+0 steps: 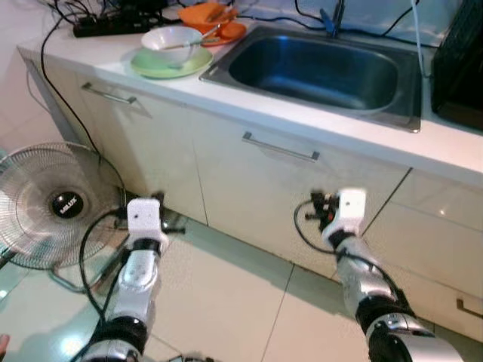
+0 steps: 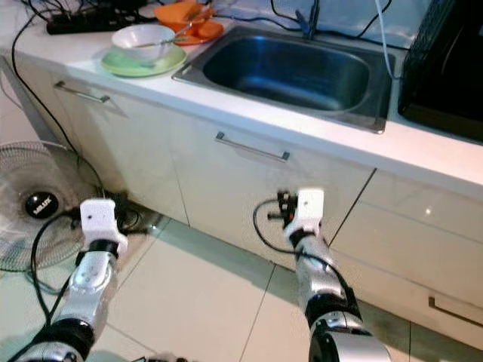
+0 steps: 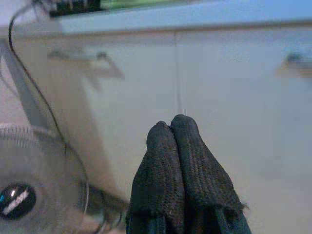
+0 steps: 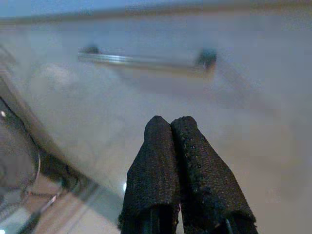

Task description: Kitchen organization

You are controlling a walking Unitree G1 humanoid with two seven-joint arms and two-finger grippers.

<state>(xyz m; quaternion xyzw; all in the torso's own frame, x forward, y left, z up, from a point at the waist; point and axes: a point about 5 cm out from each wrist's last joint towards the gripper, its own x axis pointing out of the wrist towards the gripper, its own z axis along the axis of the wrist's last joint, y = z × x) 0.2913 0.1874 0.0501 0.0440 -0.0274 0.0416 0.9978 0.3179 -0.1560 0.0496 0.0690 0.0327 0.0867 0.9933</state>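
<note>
A white bowl (image 1: 172,41) with a spoon rests on a green plate (image 1: 172,63) on the white counter, left of the steel sink (image 1: 317,72). Orange dishes (image 1: 213,18) lie behind the bowl. My left gripper (image 3: 171,127) is shut with nothing in it and hangs low before the left cabinet door. My right gripper (image 4: 169,127) is also shut and empty. It points at the cabinet door under the sink, below its bar handle (image 4: 146,59). Both arms (image 1: 138,264) are held low in front of the cabinets.
A floor fan (image 1: 53,204) stands on the left, its cable running up to the counter. A black power strip (image 1: 106,24) with cables lies at the counter's back. A black appliance (image 1: 459,68) stands right of the sink. Cabinet handles (image 1: 281,148) run along the doors.
</note>
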